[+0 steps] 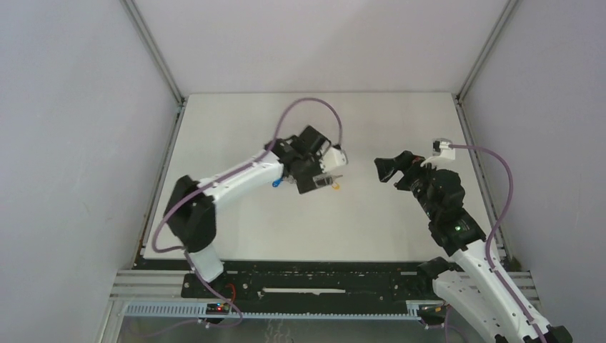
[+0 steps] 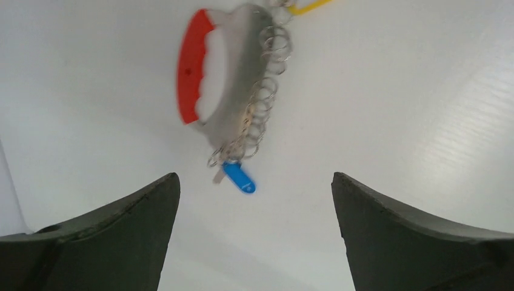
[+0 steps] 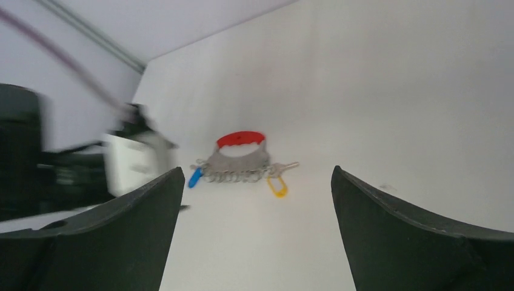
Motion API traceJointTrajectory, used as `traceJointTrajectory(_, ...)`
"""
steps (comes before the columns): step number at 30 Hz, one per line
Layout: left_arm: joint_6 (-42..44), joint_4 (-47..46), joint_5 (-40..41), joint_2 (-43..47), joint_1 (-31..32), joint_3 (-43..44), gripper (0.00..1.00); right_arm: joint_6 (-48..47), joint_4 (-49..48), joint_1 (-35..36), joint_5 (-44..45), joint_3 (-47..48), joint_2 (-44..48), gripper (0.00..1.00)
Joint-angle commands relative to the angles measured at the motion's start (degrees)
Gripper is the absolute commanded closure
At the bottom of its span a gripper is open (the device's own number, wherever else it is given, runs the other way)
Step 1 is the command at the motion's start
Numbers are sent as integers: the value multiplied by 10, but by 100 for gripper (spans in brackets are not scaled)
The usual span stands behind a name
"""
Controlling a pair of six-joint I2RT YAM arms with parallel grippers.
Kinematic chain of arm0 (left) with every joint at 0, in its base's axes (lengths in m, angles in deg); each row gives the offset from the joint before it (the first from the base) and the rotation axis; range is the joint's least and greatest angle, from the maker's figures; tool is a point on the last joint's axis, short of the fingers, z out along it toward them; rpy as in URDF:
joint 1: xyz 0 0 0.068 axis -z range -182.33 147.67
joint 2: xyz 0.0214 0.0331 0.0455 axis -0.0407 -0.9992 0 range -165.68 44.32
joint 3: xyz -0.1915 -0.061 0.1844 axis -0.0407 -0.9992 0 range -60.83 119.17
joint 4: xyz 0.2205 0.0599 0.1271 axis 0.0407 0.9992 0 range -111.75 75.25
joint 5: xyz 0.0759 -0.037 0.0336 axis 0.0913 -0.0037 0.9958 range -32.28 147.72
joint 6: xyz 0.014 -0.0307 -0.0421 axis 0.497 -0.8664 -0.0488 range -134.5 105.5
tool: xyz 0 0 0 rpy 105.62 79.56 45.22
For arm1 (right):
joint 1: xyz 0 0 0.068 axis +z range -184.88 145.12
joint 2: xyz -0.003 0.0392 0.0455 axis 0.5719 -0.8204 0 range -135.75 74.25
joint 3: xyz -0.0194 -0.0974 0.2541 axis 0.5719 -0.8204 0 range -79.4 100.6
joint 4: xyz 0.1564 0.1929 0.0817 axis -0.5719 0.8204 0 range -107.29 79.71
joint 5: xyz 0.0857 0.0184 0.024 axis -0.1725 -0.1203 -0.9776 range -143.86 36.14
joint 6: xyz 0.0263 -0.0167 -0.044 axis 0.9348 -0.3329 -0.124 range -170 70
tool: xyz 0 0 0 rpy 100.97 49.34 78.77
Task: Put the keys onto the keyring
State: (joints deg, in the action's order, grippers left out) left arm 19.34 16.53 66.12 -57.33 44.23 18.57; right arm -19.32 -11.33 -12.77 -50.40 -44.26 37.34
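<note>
You're holding left gripper (image 2: 254, 233) and right gripper (image 3: 254, 233) wide open, empty, while blue key (image 2: 239, 177) and yellow key (image 3: 277, 186) are apparently hanging off the keyring (image 2: 233, 73), upper centre, leaving little undone.

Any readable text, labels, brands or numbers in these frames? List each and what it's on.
No readable text in any view.
blue key: a faint pale speck on the plastic head, too small and blurred to read.
keyring: the red part shows only a dark dot, no lettering.
yellow key: blurred, nothing legible.
</note>
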Motion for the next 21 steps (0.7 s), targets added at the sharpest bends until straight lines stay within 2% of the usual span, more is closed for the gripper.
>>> traceJointTrajectory(1,-57,141,-109,121,-78,78,0,-51,27,-32,73,9,-12,0)
traceJointTrajectory(3,-64,128,-123,170,-141,64,0,-49,29,-51,119,3,-27,0)
traceJointTrajectory(5,-90,61,-151,232,-217,9,0,-92,-11,-67,161,-21,-51,0)
traceJointTrajectory(7,-125,-36,-173,296,-290,-83,0,-143,-60,-75,204,-47,-77,0)
traceJointTrajectory(10,-166,-196,-196,386,-371,-246,0,-163,-107,-104,244,-67,-117,0)
traceJointTrajectory(13,-171,-318,-156,431,-401,-381,0,-176,-157,-131,259,-92,-143,0)
traceJointTrajectory(17,-199,-445,-171,443,-444,-481,0,-200,-282,-151,258,-177,-144,0)
traceJointTrajectory(21,-209,-594,-172,440,-464,-560,0,-190,-428,-186,202,-240,-174,0)
